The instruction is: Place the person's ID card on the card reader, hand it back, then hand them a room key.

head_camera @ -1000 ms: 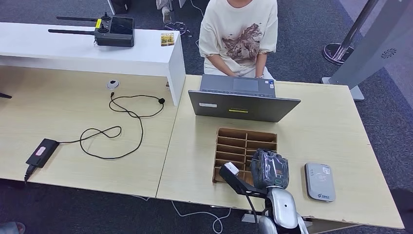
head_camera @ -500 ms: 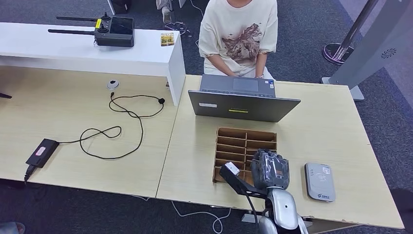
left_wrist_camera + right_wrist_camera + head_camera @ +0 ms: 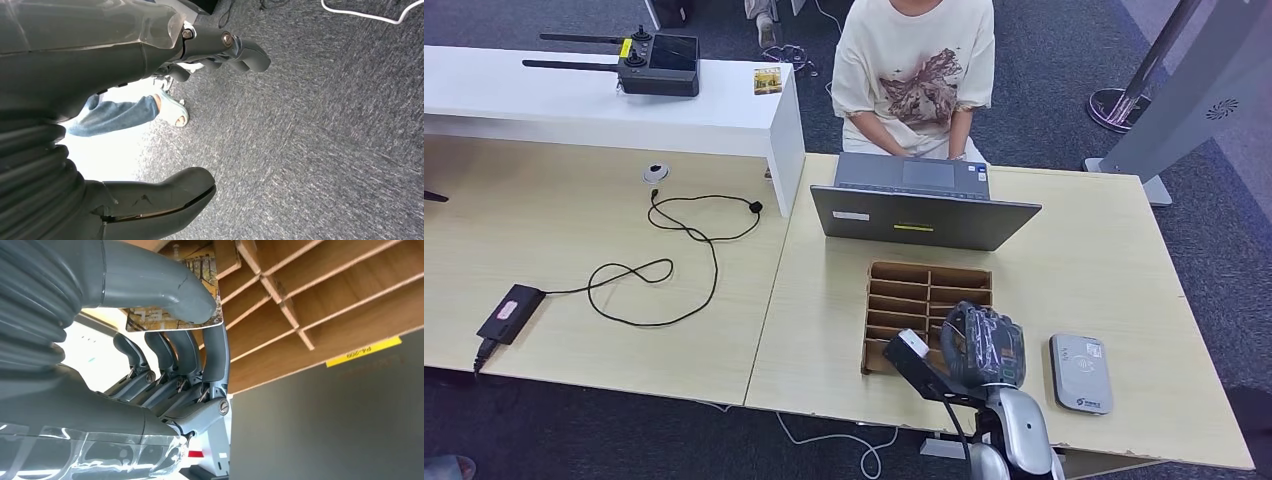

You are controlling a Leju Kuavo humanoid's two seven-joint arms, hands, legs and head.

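Note:
My right hand (image 3: 984,345) hangs over the near right part of the brown cardboard card organizer (image 3: 914,290). In the right wrist view the hand (image 3: 150,345) pinches a printed card (image 3: 204,270) between its thumb and fingers, just clear of the organizer's slots (image 3: 325,290). The grey card reader (image 3: 1081,372) lies on the table to the right of the hand. The person (image 3: 914,70) in a cream T-shirt sits across the table behind the laptop (image 3: 922,215). My left hand (image 3: 100,55) hangs over grey carpet, its fingers apart and holding nothing.
A black power brick (image 3: 510,312) and its coiled cable (image 3: 664,260) lie on the left table (image 3: 544,220). A controller with antennas (image 3: 649,62) stands on the white counter (image 3: 574,105). A person's shoe and jeans leg (image 3: 150,110) stand near my left hand.
My right hand with the card has drifted slightly to the right over the organizer. Nothing else has moved.

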